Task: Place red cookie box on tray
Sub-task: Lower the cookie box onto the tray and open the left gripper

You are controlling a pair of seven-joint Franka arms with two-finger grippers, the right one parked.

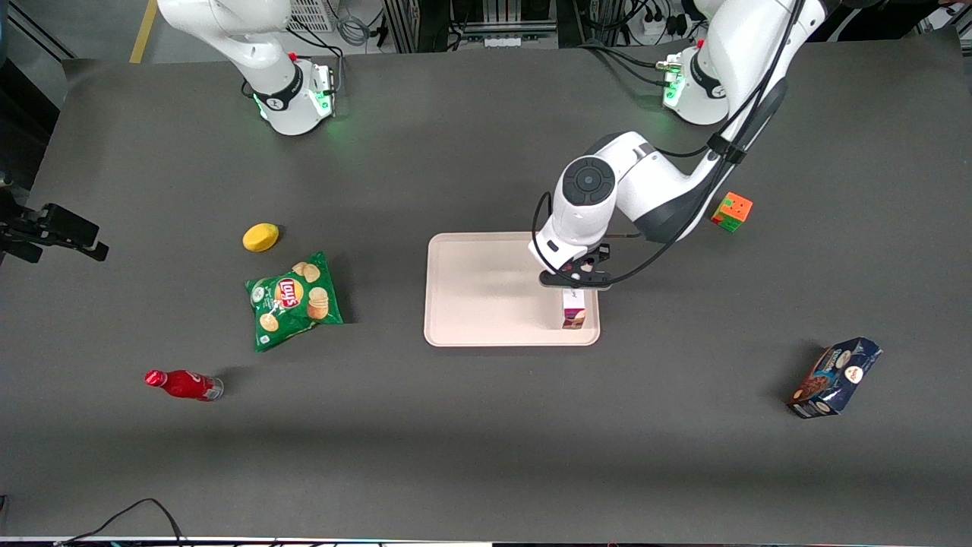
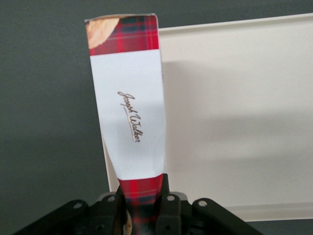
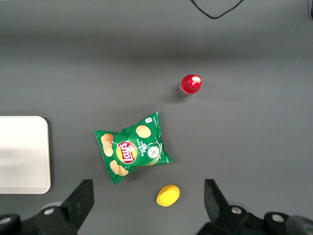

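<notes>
My left gripper (image 1: pixel 575 282) is shut on the red cookie box (image 1: pixel 574 310), gripping one plaid end. The carton sticks out level from the jaws over the tray (image 1: pixel 486 292), at the tray corner nearest the front camera on the working arm's end. In the left wrist view the red cookie box (image 2: pixel 129 107) shows its white band with script lettering and a plaid end. It reaches away from the gripper (image 2: pixel 142 198), with its long edge along the rim of the tray (image 2: pixel 234 122). I cannot tell whether the carton touches the tray.
A dark blue cookie box (image 1: pixel 834 377) lies toward the working arm's end, nearer the front camera. A colour cube (image 1: pixel 732 211) sits beside the arm. Toward the parked arm's end are a green chips bag (image 1: pixel 294 298), a lemon (image 1: pixel 260 237) and a red bottle (image 1: pixel 183 384).
</notes>
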